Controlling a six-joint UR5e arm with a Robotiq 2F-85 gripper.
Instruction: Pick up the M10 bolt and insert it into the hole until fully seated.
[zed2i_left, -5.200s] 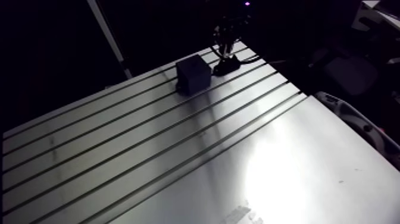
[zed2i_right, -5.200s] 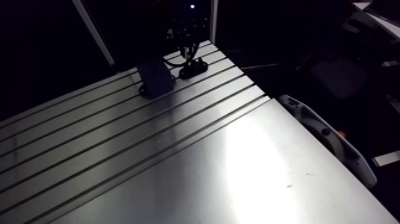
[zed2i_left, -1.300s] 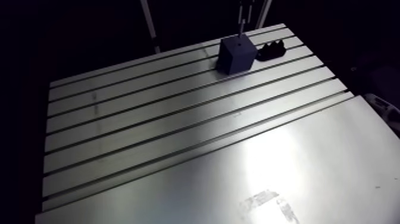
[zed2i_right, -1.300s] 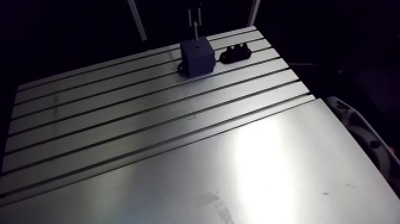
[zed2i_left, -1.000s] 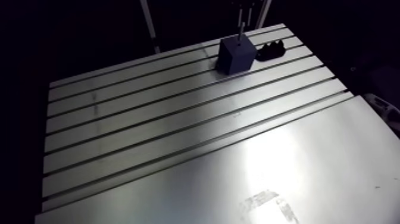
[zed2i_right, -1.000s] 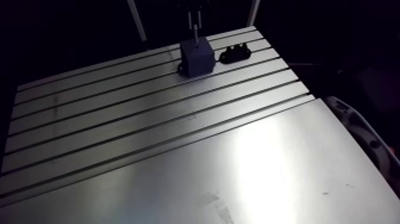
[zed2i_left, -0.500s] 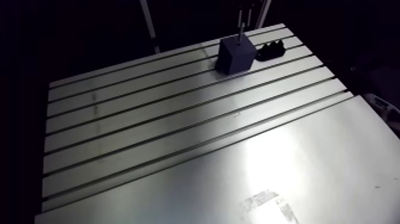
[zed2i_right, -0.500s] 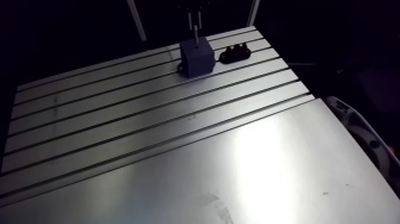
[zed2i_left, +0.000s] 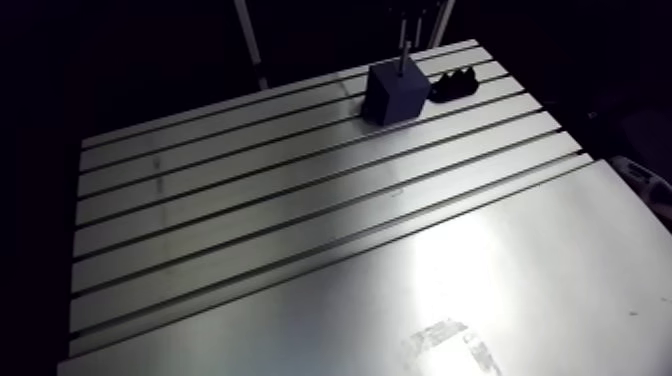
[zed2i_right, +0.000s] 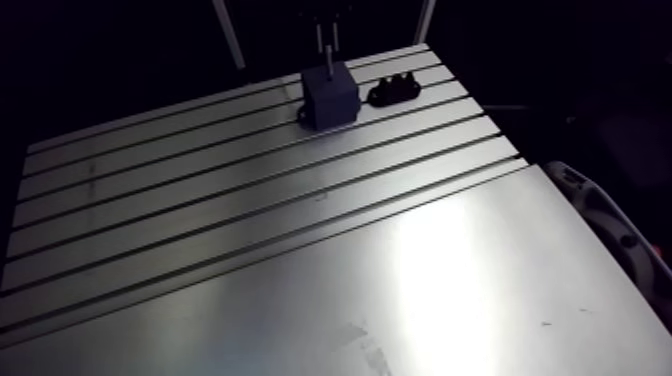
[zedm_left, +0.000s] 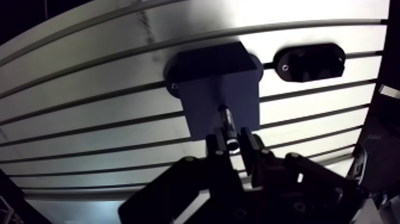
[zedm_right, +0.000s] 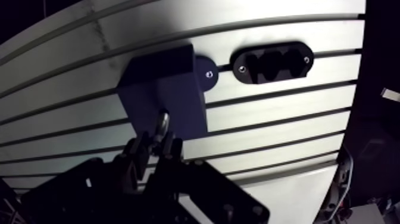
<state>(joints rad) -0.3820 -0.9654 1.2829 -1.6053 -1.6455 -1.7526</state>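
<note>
— Fingers (zedm_left: 218, 148) of the gripper (zedm_left: 233, 144): how do they stand?
— Clamped on the M10 bolt (zedm_left: 227, 122), which is upright between them.
— Where is its lower end?
— It meets the top face of the dark block (zedm_left: 208, 77). How deep it goes, I cannot tell.
— And the block?
— It stands on the slotted table (zedm_left: 89, 122), with a black holder (zedm_left: 309, 61) just beside it.

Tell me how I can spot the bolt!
Find the far end of the slotted table, where a dark block stands beside a flat black oval holder. Right over the block, the gripper pinches the bolt: the only thin, shiny metal stick there.
</note>
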